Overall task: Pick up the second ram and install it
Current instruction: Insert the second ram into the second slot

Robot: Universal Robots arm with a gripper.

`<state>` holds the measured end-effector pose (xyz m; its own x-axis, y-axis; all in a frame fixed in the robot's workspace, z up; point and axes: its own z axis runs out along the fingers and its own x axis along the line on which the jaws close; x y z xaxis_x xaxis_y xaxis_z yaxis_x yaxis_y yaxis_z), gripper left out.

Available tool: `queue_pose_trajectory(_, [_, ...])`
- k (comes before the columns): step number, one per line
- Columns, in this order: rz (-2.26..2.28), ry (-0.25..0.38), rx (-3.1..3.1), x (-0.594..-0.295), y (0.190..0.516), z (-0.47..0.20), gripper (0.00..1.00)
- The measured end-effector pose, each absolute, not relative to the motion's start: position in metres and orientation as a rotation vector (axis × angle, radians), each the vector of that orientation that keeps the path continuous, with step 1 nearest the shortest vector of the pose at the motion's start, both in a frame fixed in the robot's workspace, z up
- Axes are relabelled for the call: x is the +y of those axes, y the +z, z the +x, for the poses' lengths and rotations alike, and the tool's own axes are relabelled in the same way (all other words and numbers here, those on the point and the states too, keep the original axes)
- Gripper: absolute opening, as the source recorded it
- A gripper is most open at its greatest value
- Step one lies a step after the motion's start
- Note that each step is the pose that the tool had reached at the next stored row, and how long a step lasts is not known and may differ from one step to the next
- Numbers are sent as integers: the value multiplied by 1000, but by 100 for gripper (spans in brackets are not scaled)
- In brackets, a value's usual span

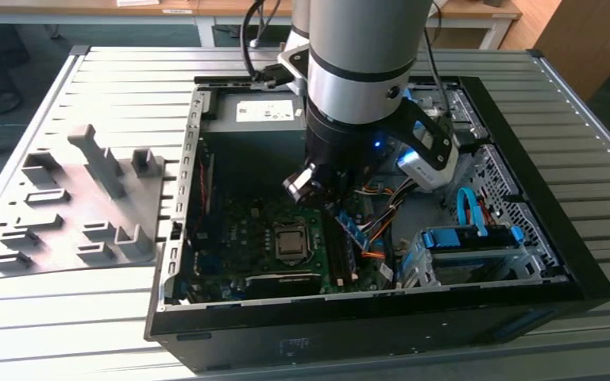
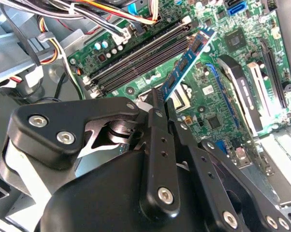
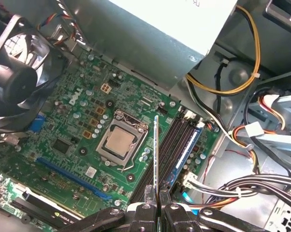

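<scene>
Arm: my arm was a thick silver-grey tube, ringed by one black band, ending in a black housing.
Light: a small blue glow sat on that housing.
Cables: black leads ran along me.
Wrist block: white and black, bolted at my wrist.
Gripper: my claw was matte black, built of jointed link bars.
Fingers: narrow and flat, with small holes.
Screws: silver socket heads sat at my pivots.

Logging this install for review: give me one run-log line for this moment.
gripper: shut on ram | ram: held above motherboard, near slots, not seated | install: not done
</scene>
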<state>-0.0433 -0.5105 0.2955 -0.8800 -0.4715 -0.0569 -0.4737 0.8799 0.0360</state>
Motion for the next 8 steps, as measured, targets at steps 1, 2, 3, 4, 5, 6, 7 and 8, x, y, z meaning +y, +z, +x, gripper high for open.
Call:
queue_pose_trajectory(1, [-746,75,3003,-511,296,-43,14])
queue_pose_trajectory(2, [-739,75,3005,-511,296,-43,14])
queue_pose_trajectory(3, [-731,75,3006,-510,296,-43,14])
queue_pose_trajectory(4, [-723,75,3008,-510,296,-43,14])
queue_pose_trajectory(5, [-713,74,3010,-510,295,-43,14])
queue_pose_trajectory(6, [-703,74,3012,-510,295,-43,14])
queue_pose_trajectory(7, [-693,74,3015,-510,295,-43,14])
queue_pose_trajectory(8, [-684,74,3017,-510,295,-43,14])
